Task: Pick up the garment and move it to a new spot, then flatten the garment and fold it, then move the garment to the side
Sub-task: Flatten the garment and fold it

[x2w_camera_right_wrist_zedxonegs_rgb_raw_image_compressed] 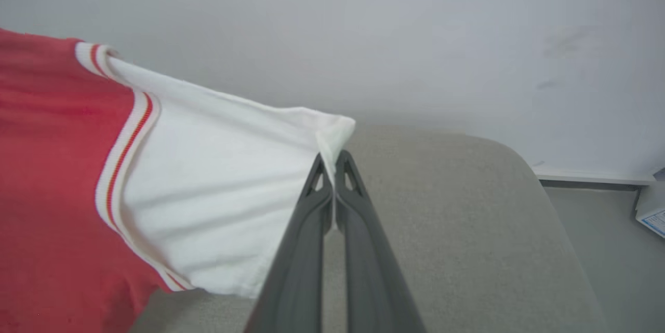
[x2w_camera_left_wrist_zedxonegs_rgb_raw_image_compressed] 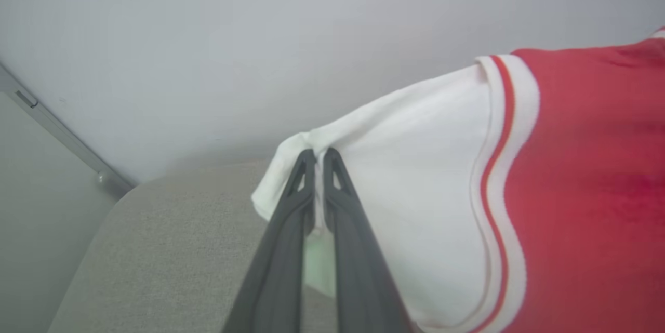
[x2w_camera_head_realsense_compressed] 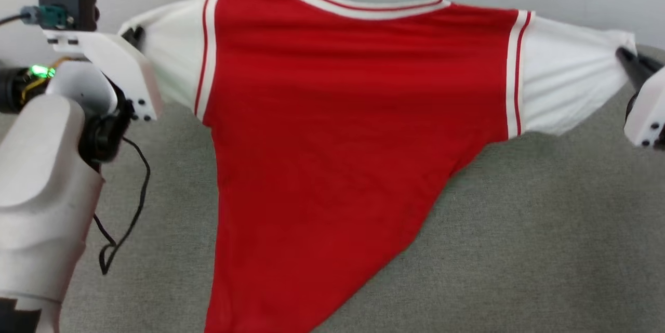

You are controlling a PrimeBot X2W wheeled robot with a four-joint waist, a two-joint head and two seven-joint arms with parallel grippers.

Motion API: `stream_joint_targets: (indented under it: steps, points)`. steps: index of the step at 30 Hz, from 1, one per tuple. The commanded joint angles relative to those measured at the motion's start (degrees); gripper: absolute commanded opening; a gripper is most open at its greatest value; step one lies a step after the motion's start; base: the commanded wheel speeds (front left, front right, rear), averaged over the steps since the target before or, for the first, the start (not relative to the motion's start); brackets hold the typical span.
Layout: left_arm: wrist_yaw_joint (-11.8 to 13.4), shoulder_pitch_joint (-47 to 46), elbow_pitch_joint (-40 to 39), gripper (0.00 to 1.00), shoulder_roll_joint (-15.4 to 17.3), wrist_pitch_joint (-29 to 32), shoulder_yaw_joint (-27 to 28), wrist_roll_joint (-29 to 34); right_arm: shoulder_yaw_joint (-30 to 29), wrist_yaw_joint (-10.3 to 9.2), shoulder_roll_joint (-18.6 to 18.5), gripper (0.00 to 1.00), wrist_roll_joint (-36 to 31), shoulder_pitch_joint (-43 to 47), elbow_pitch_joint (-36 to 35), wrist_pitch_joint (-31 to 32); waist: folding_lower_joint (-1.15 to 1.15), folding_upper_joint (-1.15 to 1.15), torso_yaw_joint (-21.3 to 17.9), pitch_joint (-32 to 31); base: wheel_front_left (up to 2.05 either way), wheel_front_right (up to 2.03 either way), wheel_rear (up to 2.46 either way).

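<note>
Garment (x2w_camera_head_realsense_compressed: pixel 332 141) hung stretched above grey pad (x2w_camera_head_realsense_compressed: pixel 519 229).
L gripper (x2w_camera_left_wrist_zedxonegs_rgb_raw_image_compressed: pixel 318 155) & R gripper (x2w_camera_right_wrist_zedxonegs_rgb_raw_image_compressed: pixel 331 157) clamped on sleeve tips (x2w_camera_right_wrist_zedxonegs_rgb_raw_image_compressed: pixel 335 130); thin pinches could slip.

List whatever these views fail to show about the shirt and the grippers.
- Head view: the garment runs off the bottom edge, so its hem is unseen. Its far face is hidden by the near one.
- Head view: the right gripper is mostly cut off by the right edge.
- Right wrist view: a pale box is cut by the right edge, and its markings are too small to read.
</note>
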Motion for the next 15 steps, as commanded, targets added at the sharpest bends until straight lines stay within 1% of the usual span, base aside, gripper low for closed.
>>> stream_joint_targets:
  steps: [1, 6, 11, 13, 15]
  points:
    - [0.39, -1.61, 0.95, 0.0, 0.33, -0.69, 0.66, 0.07, 0.22, -0.09, -0.5, 0.0, -0.27, -2.42, 0.67, -0.58, 0.0, 0.0, -0.35, 0.94, 0.0, 0.0, 0.0]
    - [-0.21, -11.25, 4.28, 0.0, 0.53, -4.62, 2.18, 1.17, 1.72, -0.1, -1.1, 0.0, -2.36, -15.32, 3.85, -4.87, 0.0, 0.0, -1.41, 6.17, 0.0, 0.0, 0.0]
    - [-0.07, -22.03, 5.11, 0.0, 2.15, -10.3, 4.87, 2.2, 1.67, -0.11, 0.48, 0.0, -6.6, -28.67, 6.1, -9.72, 0.0, 0.0, -2.88, 13.14, 0.0, 0.0, 0.0]
    - [-0.09, -25.71, 5.33, 0.0, 2.28, -11.97, 6.09, 1.82, 1.67, -0.11, 1.32, 0.0, -8.61, -34.25, 6.98, -12.35, 0.0, 0.0, -3.39, 15.52, 0.0, 0.0, 0.0]
    - [-0.16, -29.45, 4.94, 0.0, 3.28, -13.32, 6.95, 2.19, 2.24, -0.1, 2.49, 0.0, -10.13, -39.04, 8.37, -14.69, 0.0, 0.0, -4.15, 17.74, 0.0, 0.0, 0.0]
